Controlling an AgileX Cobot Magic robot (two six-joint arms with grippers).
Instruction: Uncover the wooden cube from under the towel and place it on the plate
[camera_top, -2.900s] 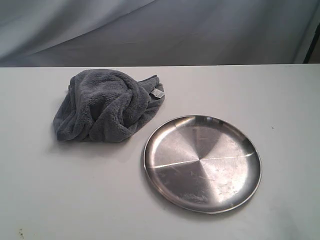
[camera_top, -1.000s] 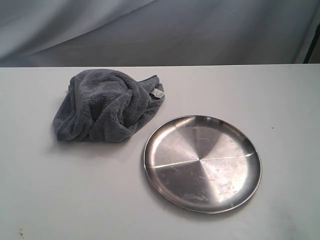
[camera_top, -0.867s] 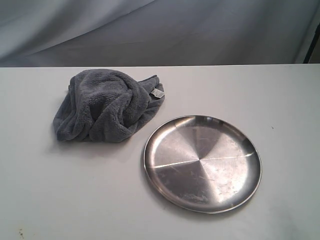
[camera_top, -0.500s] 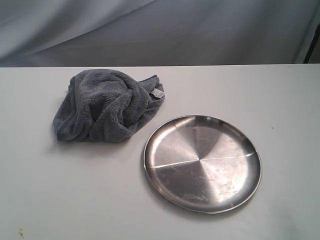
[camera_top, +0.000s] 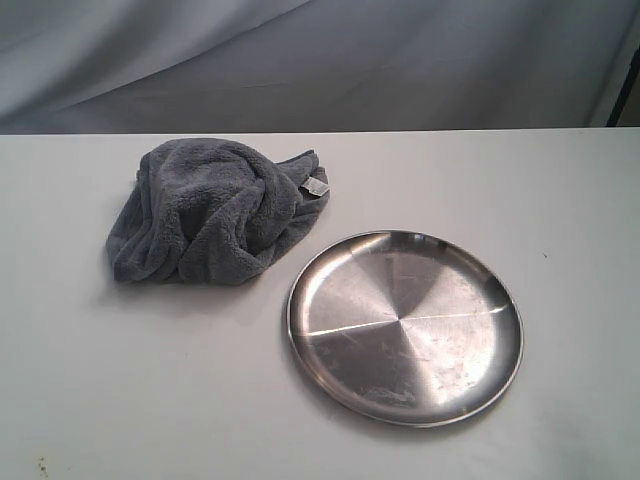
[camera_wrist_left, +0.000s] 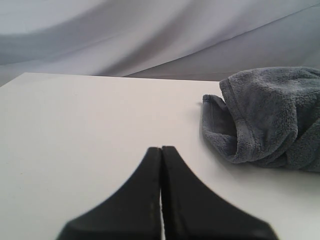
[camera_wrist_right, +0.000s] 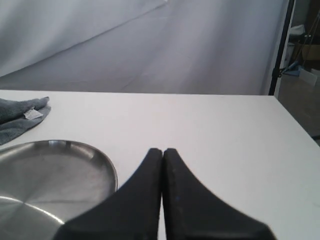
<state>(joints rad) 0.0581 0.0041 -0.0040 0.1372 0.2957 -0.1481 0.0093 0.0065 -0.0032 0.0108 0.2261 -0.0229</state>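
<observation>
1 towel (camera_top: 215, 210) lay bunched on the worktop (camera_top: 500, 180), just beside 1 plate (camera_top: 405, 325); the cube was out of sight. 2 pincers, left pincer (camera_wrist_left: 161, 150) and right pincer (camera_wrist_right: 163, 151), were pressed tight together, gripping nothing.

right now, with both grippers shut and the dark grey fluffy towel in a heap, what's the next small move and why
Probably open the left gripper and bring it toward the near edge of the dark grey fluffy towel. Its jaws are shut and apart from the cloth. The towel lies bunched in a mound that hides anything beneath, and the round stainless-steel plate is empty.
</observation>
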